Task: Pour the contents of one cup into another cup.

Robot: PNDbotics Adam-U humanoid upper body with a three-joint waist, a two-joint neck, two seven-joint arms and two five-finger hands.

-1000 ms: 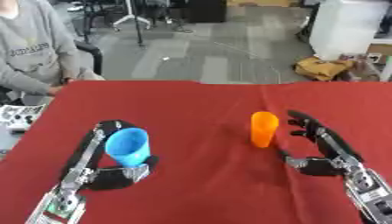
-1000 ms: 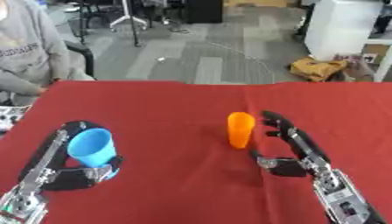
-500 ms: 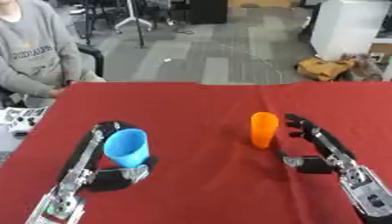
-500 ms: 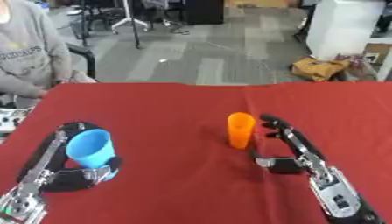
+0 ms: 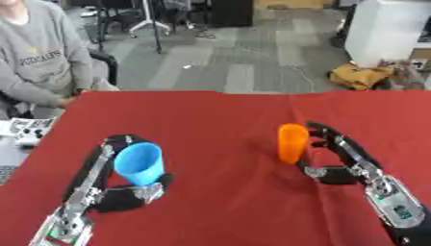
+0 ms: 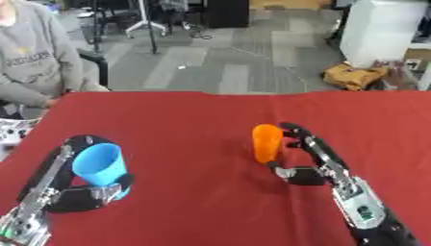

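A blue cup (image 5: 139,163) leans slightly in my left hand (image 5: 118,199), at the table's lower left. The fingers run up its left side and the thumb curls under its base. An orange cup (image 5: 292,142) stands upright right of centre on the red table (image 5: 219,120). My right hand (image 5: 349,158) is just to its right, open, with its fingers stretched toward the cup's side and its thumb low near the base. I cannot tell whether the fingers touch the cup. What is inside either cup does not show.
A person in a grey sweater (image 5: 33,62) sits at the far left corner, hand near the table edge. A white device (image 5: 21,130) lies off the table's left edge. Behind the table are grey floor, chair legs and a white cabinet (image 5: 391,33).
My right hand has moved left, closing the gap to the orange cup. The left hand and the blue cup have stayed in place.
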